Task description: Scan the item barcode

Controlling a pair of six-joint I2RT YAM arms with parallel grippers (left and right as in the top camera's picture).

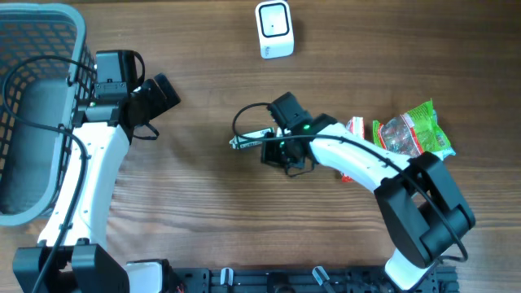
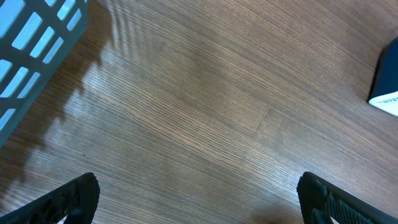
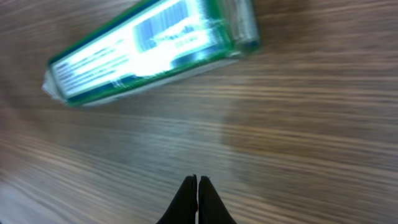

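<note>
Far out on the left gripper's outer side you have the grey basket (image 1: 49,49); in the left wrist view its slatted wall shows just off the left finger. Your left gripper (image 2: 198,186) hangs over bare wooden table (image 2: 205,106) with its fingers (image 2: 71,198) spread as wide as they go and nothing between them. A dark corner with a white patch (image 2: 387,84) pokes in beyond its right finger, and you cannot tell what it is from there.

Ahead of both hands, toward the far edge of the table, the white scanner (image 1: 274,29) stands well clear of either one.

The item, a green-edged box (image 3: 155,46), lies flat on the wood with its barcode face turned up. It sits just ahead of your right gripper's fingertips and a little to their left, apart from them and not touching; the wrist picture is blurred, so the print is unreadable.

Your right gripper (image 3: 197,186) is pinched fully together, pad against pad, gripping nothing.

Behind that hand, beside its forearm, lie a red packet (image 1: 356,126) and a green snack bag (image 1: 411,130).
</note>
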